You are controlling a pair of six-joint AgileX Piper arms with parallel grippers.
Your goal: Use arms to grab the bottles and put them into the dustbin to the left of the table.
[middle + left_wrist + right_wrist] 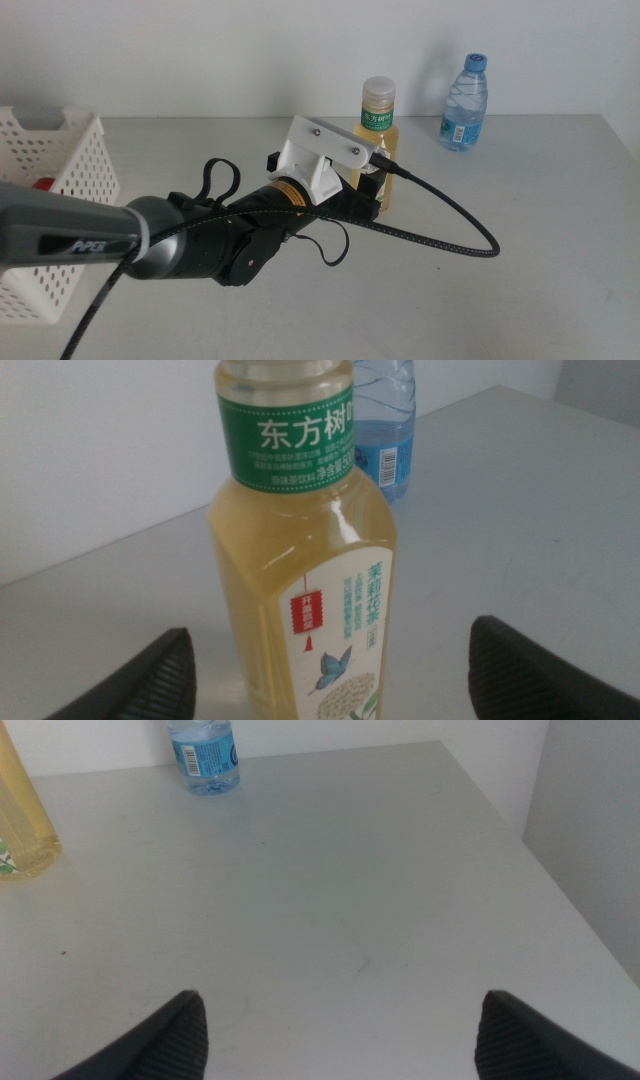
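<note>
Left wrist view: left gripper (330, 670) fingers (140, 682) spread wide, flanking the upright tea bottle (300, 570), untouched.

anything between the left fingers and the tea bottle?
Nothing. In the left wrist view the left gripper stands open, its fingers flanking the tea bottle with bare gaps.

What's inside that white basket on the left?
Through the white basket's holes a small red thing shows; the wall covers most of it, and the left arm hides the basket's middle part, so nothing else can be told.
</note>
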